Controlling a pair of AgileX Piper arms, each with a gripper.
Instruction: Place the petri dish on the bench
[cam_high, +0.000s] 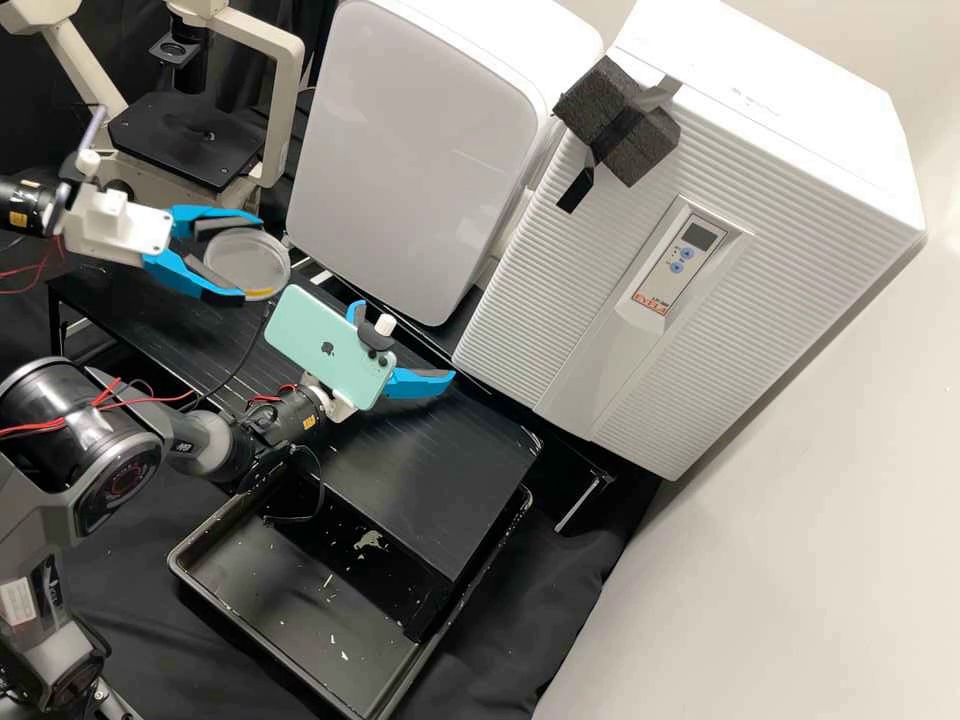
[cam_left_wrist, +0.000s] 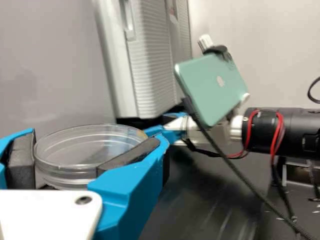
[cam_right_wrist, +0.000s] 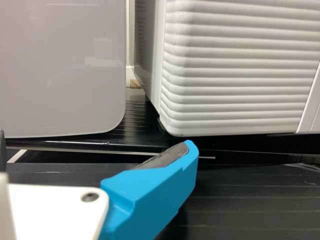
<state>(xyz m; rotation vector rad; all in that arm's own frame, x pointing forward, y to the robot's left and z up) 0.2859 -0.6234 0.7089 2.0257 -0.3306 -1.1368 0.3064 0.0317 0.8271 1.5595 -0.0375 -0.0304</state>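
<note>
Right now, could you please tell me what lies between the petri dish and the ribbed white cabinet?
The high view shows a smooth-fronted white appliance between the petri dish, held in the left pincer, and the ribbed cabinet.

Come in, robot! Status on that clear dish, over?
Left gripper: shut on petri dish, off the bench. Right gripper: open, empty. Possible obstacle: right arm nearby.

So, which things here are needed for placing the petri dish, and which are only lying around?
For the job:
- petri dish, between the left gripper's fingers
- black bench, where it should go

Not for the job, it seems:
- microscope
- ribbed white cabinet
- dark tray
- foam block
</note>
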